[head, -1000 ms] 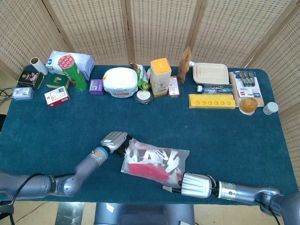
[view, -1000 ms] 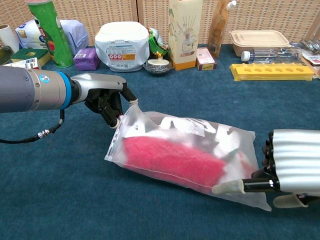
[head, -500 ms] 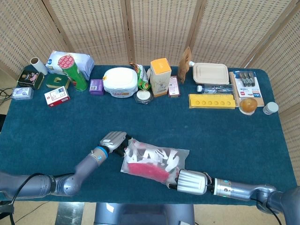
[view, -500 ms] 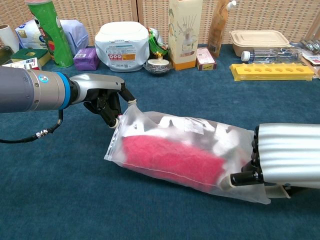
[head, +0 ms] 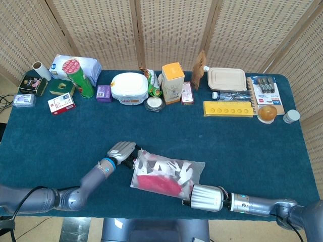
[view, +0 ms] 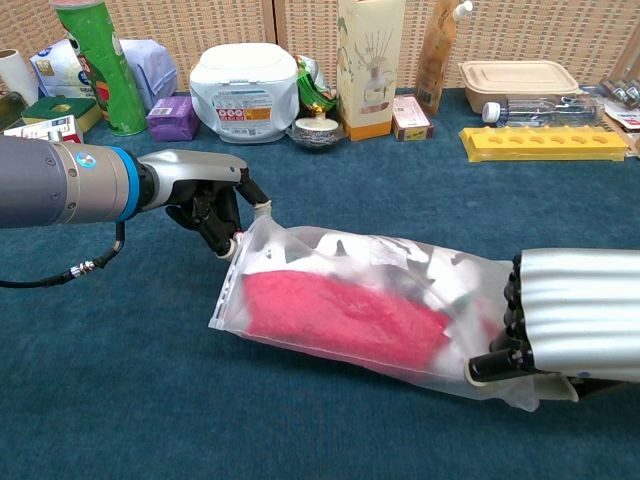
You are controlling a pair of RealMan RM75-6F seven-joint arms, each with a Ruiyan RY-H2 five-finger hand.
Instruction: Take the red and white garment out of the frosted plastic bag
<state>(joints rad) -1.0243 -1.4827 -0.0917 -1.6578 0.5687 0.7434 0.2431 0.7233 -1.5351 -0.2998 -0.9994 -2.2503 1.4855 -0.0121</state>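
Since a second ago, my right hand has curled its fingers in at the closed end of the frosted plastic bag, while my left hand has stayed at the opposite corner. From the head view, the bag lies flat near the front edge, between the two hands, with the red and white garment entirely inside it, red mass toward me and white pieces behind. Both forearms come in low from the front, almost level with the cloth, wrists pointing toward each other. From the chest view, the left hand is palm down with its fingers curled, pinching the bag's upper corner by the sealed strip, so that corner stands lifted off the table. The right hand shows mostly its ribbed silver back; its dark fingertips press against the bag's far end, but I cannot tell whether they actually pinch the film or only touch it. The garment has not begun to come out. To do this well, I judge I should anchor the closed end firmly with the right, then work the left fingers into the mouth rather than tugging the corner, since pulling both ends would just stretch the film.
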